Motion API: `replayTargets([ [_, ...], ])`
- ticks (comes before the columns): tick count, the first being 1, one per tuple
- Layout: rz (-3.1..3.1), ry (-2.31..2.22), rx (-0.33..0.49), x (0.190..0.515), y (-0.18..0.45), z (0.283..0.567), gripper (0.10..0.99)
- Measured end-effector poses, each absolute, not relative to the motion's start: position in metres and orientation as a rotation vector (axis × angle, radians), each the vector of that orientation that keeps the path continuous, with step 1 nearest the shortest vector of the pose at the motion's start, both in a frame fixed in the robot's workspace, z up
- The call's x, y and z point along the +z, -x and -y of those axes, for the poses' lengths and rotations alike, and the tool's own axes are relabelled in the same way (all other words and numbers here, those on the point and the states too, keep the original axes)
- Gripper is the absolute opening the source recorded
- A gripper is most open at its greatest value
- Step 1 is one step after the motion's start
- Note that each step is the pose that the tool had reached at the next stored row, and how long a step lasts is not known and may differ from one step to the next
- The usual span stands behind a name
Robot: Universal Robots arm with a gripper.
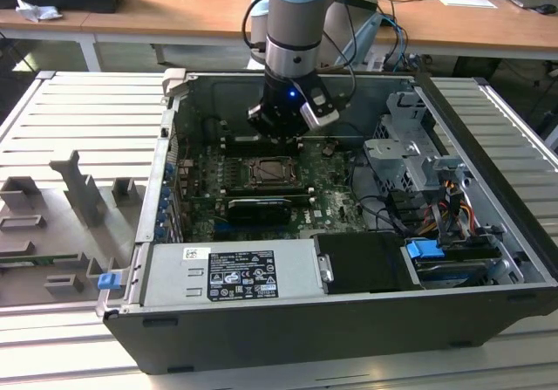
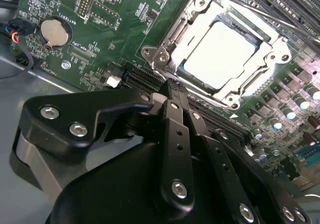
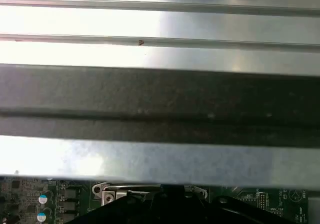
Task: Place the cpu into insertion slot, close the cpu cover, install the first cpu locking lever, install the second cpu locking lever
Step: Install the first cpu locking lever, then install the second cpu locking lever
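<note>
Second wrist view has the cpu (image 2: 218, 53) already seated in the insertion slot (image 2: 172, 36) with the cpu cover (image 2: 260, 33) down around it, levers seemingly left, while the tool (image 2: 170, 96), fingers together and empty, hovers beside the socket near a coin battery (image 2: 54, 31).

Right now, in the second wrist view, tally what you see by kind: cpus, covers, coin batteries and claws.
cpu: 1
cover: 1
coin battery: 1
claw: 1
Total: 4
</note>
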State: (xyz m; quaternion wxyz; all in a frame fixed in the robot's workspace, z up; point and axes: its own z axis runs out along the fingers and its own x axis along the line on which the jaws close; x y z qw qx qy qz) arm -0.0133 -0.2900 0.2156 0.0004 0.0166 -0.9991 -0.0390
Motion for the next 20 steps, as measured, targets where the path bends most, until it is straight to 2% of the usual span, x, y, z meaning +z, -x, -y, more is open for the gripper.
replayTargets([
  [20,3.138,-0.052,-0.122,0.2156,0.0133,0.2972,0.106],
])
